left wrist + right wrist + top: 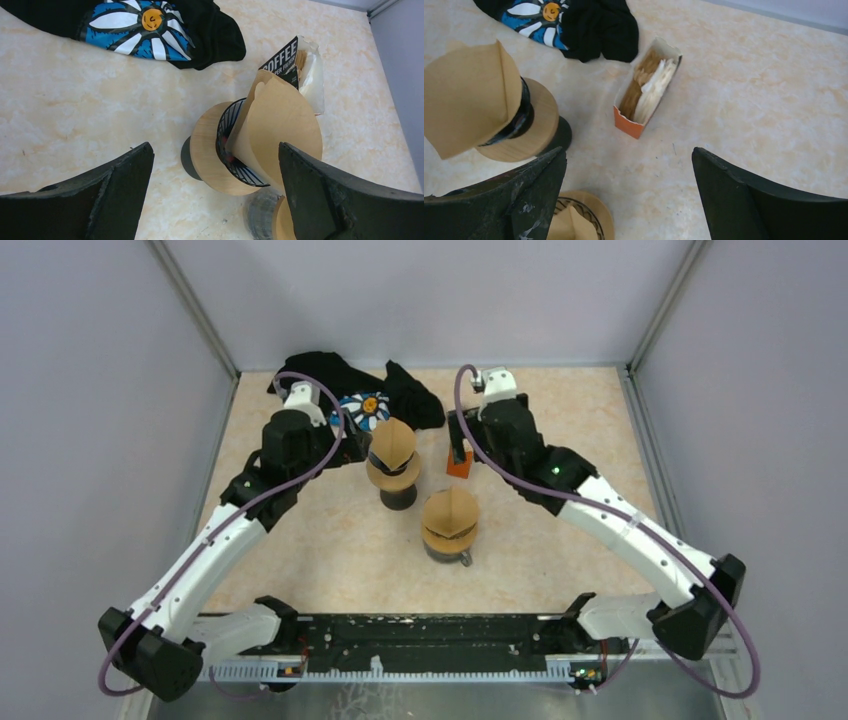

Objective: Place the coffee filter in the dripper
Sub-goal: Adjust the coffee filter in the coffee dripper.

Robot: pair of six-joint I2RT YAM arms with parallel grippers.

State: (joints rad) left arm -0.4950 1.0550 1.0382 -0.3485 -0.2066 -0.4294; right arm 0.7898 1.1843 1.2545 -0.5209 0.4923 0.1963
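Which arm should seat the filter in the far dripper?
Left, probably. The left tool, open, frames the far dripper directly ahead, with the paper filter standing folded in it. The right tool, also open, faces the filter box, off to the side.

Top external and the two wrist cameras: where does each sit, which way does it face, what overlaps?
Top external: above and behind the bases, looking down on the table; both arms show whole.
Left wrist: on the left arm, looking down past the open left hand at the far dripper holding a filter.
Right wrist: on the right arm, looking down past the open right hand at the filter pack.
Shared: both wrist views catch that dripper, the pack, the black shirt.
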